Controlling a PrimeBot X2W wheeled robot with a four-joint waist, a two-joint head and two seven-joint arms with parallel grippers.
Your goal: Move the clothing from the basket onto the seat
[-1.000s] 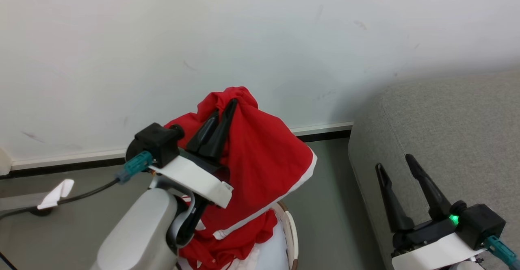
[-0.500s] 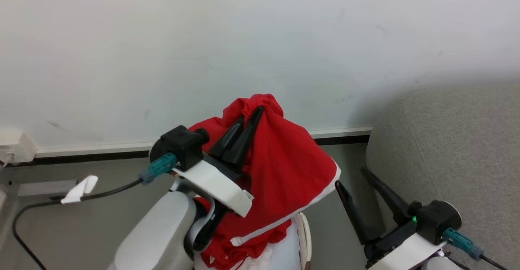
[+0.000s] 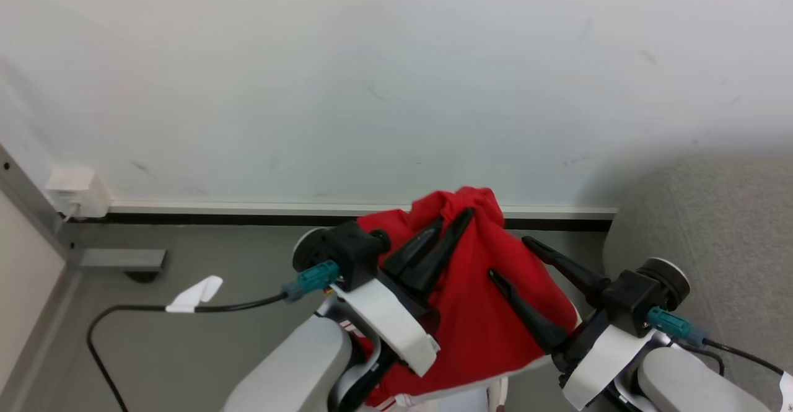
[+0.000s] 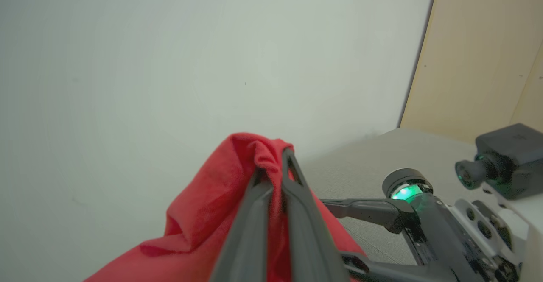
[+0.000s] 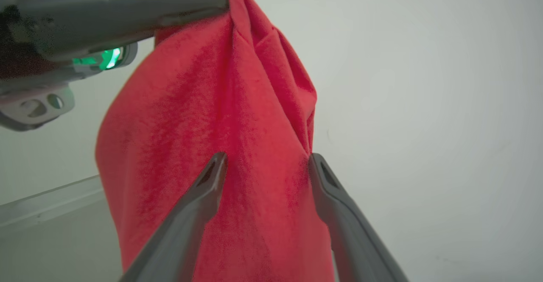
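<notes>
My left gripper is shut on a bunched top fold of the red clothing, which hangs from it in a cone. From the left wrist, the two fingers press together on the clothing. My right gripper stands open at the cloth's right side, one finger lying over the red fabric. In the right wrist view the open gripper frames the hanging clothing; whether it touches the cloth I cannot tell. A sliver of the basket peeks out below the cloth. The grey seat is at the right.
A white wall with a dark baseboard runs close behind. A black cable with a white tag crosses the grey floor at the left, near a wall plug and a metal frame. A beige panel stands beyond the seat.
The head camera has swung, shifting the whole picture. My right gripper has come from beside the seat up to the hanging clothing, still open. The left gripper keeps its hold.
</notes>
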